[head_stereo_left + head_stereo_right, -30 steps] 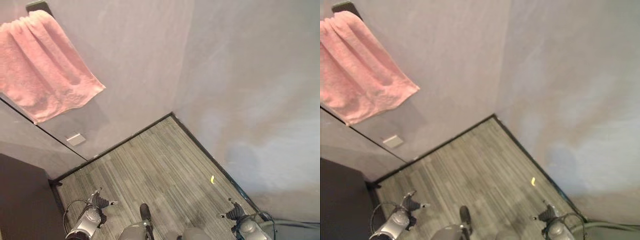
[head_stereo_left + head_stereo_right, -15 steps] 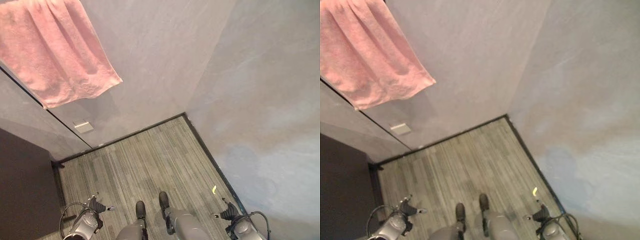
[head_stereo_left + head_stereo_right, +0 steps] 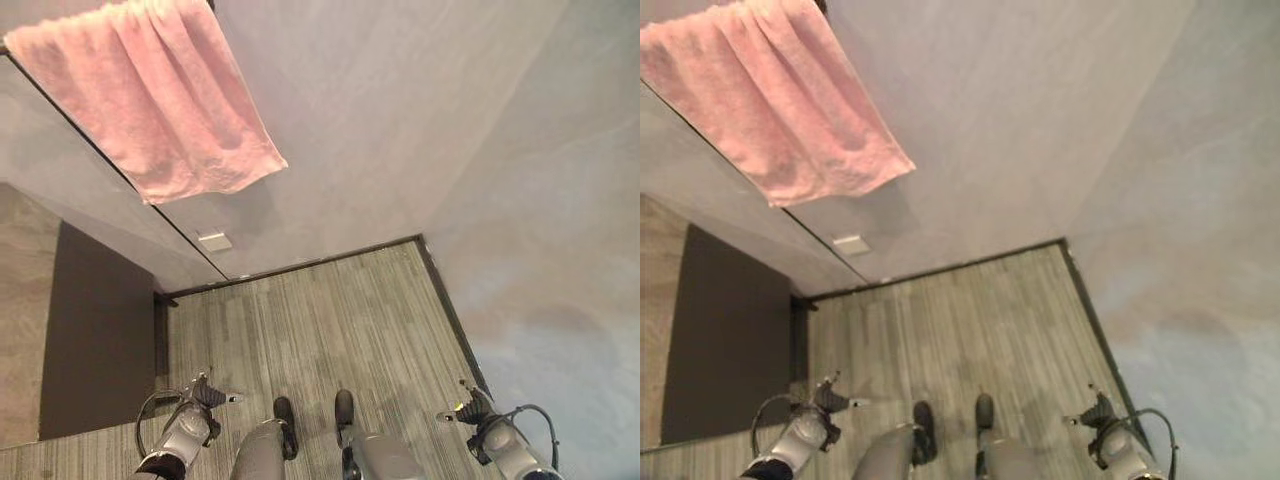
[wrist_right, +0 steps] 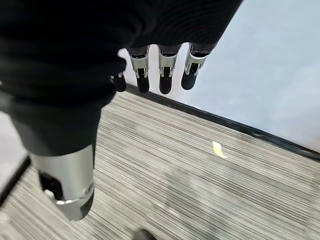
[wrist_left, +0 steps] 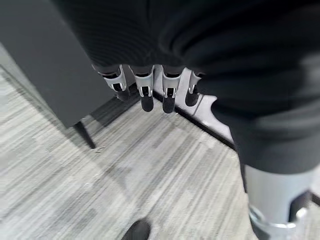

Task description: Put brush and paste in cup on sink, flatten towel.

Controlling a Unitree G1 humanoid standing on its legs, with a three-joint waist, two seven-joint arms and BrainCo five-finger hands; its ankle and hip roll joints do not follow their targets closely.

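A pink towel (image 3: pixel 150 100) hangs in loose folds on the grey wall, high up at the left. My left hand (image 3: pixel 205 395) hangs low by my side over the striped floor, far below the towel, its fingers (image 5: pixel 147 95) relaxed and holding nothing. At the lower right my right hand (image 3: pixel 470 405) hangs the same way, fingers (image 4: pixel 165 75) straight and empty, close to the right wall.
A dark panel (image 3: pixel 95 340) stands against the wall at the left, by my left hand. A small white plate (image 3: pixel 213 241) sits low on the wall under the towel. A yellow scrap (image 4: pixel 218 149) lies on the grey striped floor (image 3: pixel 320 310) near the black skirting.
The whole picture has shifted, so the camera has turned: towel and room corner now sit further right and more of the dark panel shows. Both hands still hang at my sides.
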